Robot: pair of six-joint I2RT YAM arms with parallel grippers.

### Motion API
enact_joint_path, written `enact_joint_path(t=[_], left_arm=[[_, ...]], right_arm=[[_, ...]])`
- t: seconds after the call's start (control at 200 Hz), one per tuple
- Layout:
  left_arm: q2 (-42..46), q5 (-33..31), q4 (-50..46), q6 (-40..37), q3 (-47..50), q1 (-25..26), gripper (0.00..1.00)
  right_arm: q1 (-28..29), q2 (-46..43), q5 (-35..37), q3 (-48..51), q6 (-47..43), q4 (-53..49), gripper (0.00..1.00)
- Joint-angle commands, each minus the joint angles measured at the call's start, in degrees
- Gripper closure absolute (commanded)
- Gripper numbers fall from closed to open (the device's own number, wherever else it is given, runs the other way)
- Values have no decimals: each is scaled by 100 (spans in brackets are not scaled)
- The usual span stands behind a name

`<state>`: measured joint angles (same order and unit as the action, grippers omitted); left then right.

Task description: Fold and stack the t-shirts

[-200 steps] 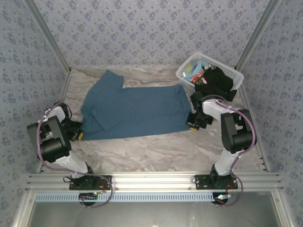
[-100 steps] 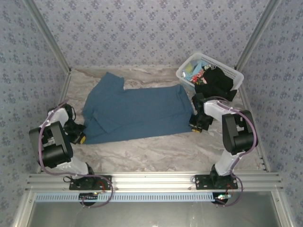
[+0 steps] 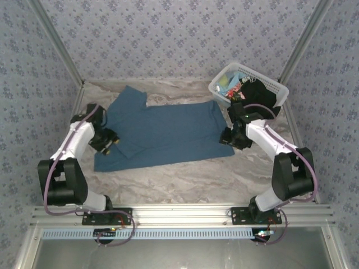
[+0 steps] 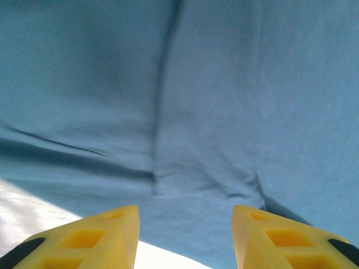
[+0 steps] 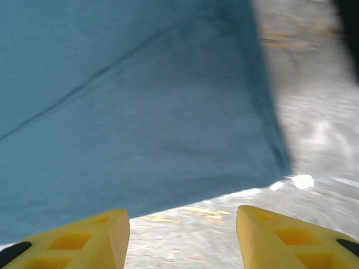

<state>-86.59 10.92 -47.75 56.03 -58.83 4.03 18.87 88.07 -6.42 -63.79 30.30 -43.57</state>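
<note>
A pale marbled table (image 3: 185,179) fills the space between patterned walls, with two robot arms mounted at its near edge.

A dusty-blue t-shirt (image 3: 168,131) lies flat across the middle of the table, running from left to right. One sleeve points toward the far left corner. A doubled layer of cloth shows near its left end.

A white lattice basket (image 3: 279,88) sits in the far right corner of the table. A black t-shirt (image 3: 258,96) is heaped inside it and spills over its near side. Light blue and multicoloured cloth (image 3: 229,84) lies bunched at the basket's left end.

The left hand (image 3: 109,144) hangs over the left end of the blue shirt. In the left wrist view its yellow fingers (image 4: 112,230) are spread, with nothing between them. Creased blue cloth and a strip of bare table lie below.

The right hand (image 3: 230,137) hangs at the shirt's near right corner, close to the basket. In the right wrist view its yellow fingers (image 5: 95,230) are also spread and grip nothing. They sit above bare table just beside the shirt's edge.
</note>
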Motion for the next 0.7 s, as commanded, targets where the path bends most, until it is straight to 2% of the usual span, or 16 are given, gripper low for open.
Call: enact_joint_path(t=[0.0,0.12,0.265,0.53,0.63,0.695], left_arm=[[-336,534,499,660,178,226,52],[-575,454,338,617,159,257,54],[-562,-138,-330,505,36,265,55],[-556,-27,349,571,476,293,55],[-657,-100,580,554,513,295,62],[-684,-148,652,558,490,297,73]], right_arm=[[169,176,-477,-173,-206,120,45],[214,202,-592,-186,-96,226,45],[248,196,-723,-165,-36,269,45],[344,223,-1027,-169,71,450,44],[340,219,-1029,-202,91,442,44],[341,201,-1028,-225,76,385,44]])
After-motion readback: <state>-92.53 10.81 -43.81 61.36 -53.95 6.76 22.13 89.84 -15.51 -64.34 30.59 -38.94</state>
